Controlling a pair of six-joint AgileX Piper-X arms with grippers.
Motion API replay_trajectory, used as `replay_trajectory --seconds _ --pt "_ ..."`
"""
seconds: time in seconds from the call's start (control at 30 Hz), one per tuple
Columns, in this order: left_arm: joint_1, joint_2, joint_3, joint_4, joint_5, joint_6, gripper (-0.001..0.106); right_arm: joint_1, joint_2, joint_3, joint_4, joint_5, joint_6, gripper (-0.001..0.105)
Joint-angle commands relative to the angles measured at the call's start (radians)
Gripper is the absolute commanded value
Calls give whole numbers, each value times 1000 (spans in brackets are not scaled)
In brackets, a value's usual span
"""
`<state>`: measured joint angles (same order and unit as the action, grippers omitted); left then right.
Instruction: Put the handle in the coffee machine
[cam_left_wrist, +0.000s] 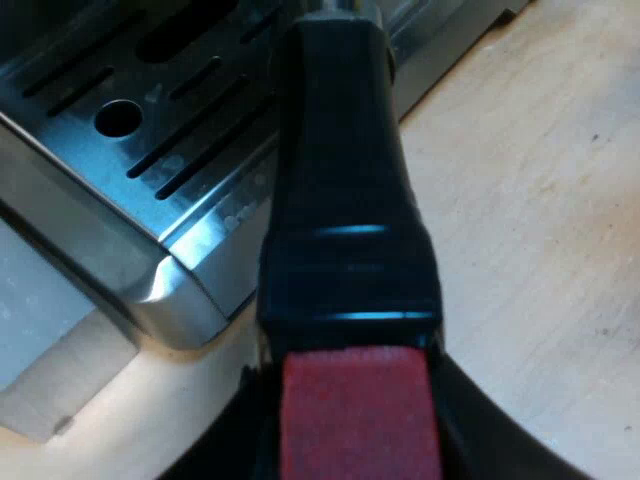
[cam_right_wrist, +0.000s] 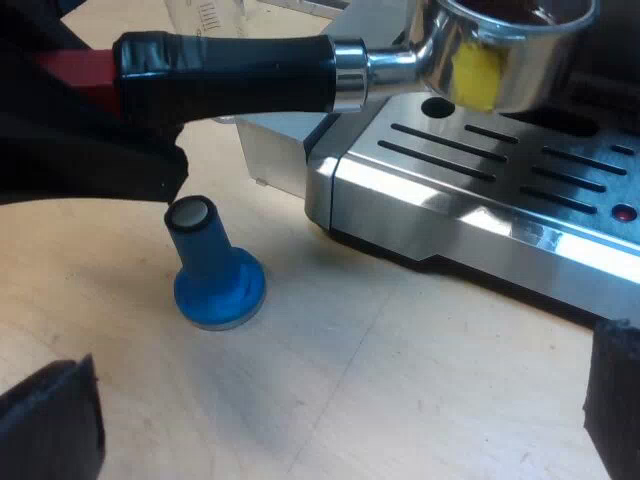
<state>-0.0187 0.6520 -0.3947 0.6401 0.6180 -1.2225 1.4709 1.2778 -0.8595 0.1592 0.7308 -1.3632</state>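
Pale worktop; left fingers clenched on holder red end (long axis toward machine, basket over tray); right fingers released.

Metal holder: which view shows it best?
Right wrist view: the metal holder lies side-on, basket, handle and red end, over the machine's drip tray. Left wrist view gives its dark handle and red end, close, beside the tray.
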Motion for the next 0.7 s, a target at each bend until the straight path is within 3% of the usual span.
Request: replay_trajectory --seconds 0.03,0.1,0.2,0.23,0.37,0.53,0.7 --pt "-1 -8 -9 -48 -44 0 0 0 0 -2 -6 20 -1 105" --pt "-1 -8 -9 -48 -123 0 0 0 0 -2 -6 20 -1 105" --pt "-1 -8 -9 -49 -172 0 0 0 13 -2 -6 23 -1 105" --pt "-1 -8 -9 -52 -164 0 0 0 17 -2 -11 28 -1 105" --pt "-1 -8 -9 -74 -31 0 0 0 65 -2 -80 102 -1 105" --pt "1 -8 -9 -88 -7 0 0 0 119 -2 -159 253 -1 105" --pt "63 8 12 -157 47 2 0 0 184 -2 -269 268 -6 105"
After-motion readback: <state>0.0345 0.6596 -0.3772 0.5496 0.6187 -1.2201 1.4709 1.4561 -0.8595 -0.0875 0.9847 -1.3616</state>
